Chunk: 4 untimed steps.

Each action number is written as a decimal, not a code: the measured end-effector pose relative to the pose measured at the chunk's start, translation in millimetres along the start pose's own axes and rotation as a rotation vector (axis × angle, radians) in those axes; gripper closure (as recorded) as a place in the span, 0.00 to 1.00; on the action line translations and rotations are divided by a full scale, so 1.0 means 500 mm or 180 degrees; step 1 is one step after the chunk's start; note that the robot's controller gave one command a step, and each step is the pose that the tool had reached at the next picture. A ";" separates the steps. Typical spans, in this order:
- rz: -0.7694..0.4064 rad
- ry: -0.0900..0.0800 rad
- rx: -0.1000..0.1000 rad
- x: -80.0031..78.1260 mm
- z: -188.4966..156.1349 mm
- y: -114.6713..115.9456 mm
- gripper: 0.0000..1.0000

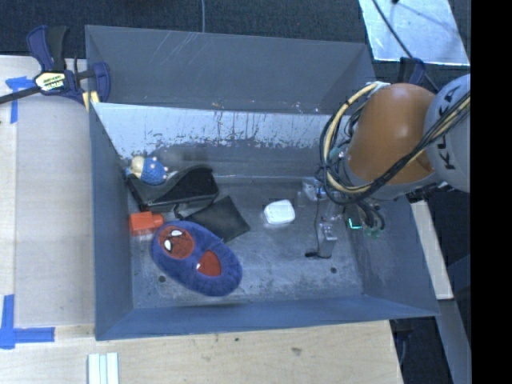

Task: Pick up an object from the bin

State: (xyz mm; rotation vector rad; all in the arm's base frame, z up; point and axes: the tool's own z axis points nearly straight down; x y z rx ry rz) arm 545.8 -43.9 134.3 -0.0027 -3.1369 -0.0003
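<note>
My gripper hangs over the bin floor right of the middle, its thin fingers pointing down with their tips wide apart and nothing between them. A small white rounded object lies just to its left, apart from the fingers. Further left lies a blue oval plush toy with red patches. A flat black piece lies between the toy and the white object.
Against the back left stand a black curved object, a small blue and yellow figure and an orange block. Bare floor runs along the front and under the gripper. The orange-covered arm and cables fill the right side.
</note>
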 end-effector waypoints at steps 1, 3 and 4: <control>-0.0242 -0.0034 -0.0004 -0.093 0.009 0.084 0.00; -0.0321 -0.0032 0.0003 -0.117 0.125 0.047 1.00; -0.0326 -0.0056 0.0010 -0.092 -0.220 -0.036 1.00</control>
